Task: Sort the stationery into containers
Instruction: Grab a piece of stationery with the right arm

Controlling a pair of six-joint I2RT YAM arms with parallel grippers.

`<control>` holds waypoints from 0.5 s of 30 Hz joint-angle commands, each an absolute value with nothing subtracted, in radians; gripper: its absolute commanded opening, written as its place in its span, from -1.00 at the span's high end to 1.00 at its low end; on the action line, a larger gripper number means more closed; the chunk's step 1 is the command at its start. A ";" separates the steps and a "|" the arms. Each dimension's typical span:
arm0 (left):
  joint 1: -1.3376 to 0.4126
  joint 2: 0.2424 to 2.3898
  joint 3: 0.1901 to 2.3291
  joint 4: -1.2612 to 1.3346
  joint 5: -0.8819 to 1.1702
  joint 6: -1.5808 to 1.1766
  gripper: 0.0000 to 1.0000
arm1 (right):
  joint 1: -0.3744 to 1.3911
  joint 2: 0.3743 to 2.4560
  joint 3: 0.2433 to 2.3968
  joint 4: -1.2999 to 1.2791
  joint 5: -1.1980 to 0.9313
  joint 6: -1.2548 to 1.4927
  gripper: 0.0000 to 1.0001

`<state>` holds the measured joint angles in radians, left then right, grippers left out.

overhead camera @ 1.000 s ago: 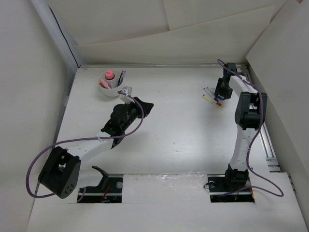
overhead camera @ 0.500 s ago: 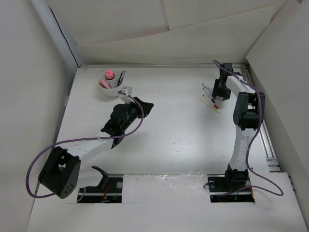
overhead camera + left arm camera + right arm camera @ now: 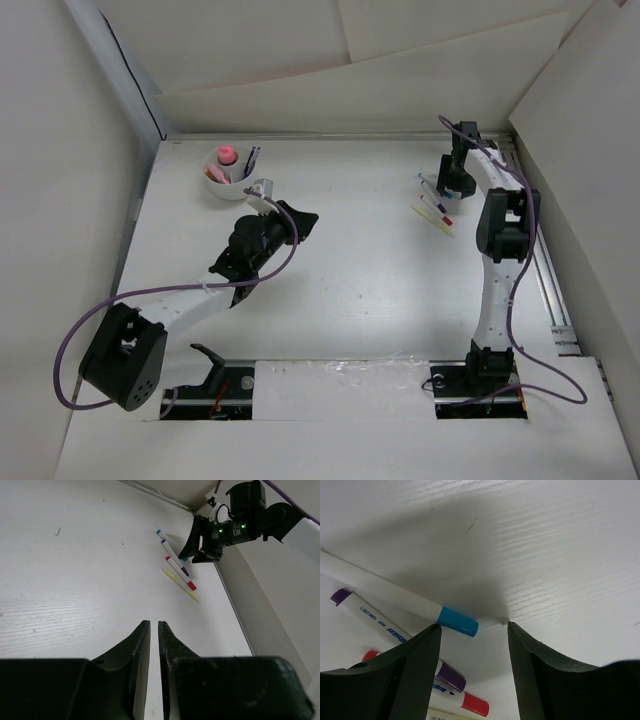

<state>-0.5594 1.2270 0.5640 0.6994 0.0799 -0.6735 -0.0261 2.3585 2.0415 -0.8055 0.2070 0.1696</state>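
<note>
Pickup stage: right pincer, spread above the blue-capped marker on the table's far right, likely must lower and close; left pincer, slightly open and empty, sits near the cup.

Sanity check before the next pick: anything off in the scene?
Nothing stands out. The white cup sits upright with pieces inside; four pens lie loose, side by side, near the right gripper. No spill or damage visible.
</note>
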 commanded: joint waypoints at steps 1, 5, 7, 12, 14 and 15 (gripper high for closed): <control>-0.558 1.193 0.560 0.749 0.107 -0.660 0.82 | -0.017 2.387 2.091 -0.847 0.167 0.126 -0.24; -0.558 1.203 0.560 0.749 0.107 -0.660 0.82 | -0.017 2.411 2.137 -0.867 0.147 0.114 -0.26; -0.558 1.203 0.560 0.749 0.107 -0.660 0.82 | -0.017 2.424 2.164 -0.867 0.138 0.103 -0.26; -0.558 1.203 0.560 0.749 0.107 -0.669 0.82 | -0.008 2.471 2.230 -0.910 0.117 0.080 -0.26; -0.558 1.203 0.560 0.749 0.107 -0.669 0.82 | 0.002 2.480 2.230 -0.910 0.106 0.080 -0.15; -0.558 1.203 0.560 0.749 0.107 -0.669 0.82 | 0.002 2.471 2.220 -0.910 0.106 0.080 -0.09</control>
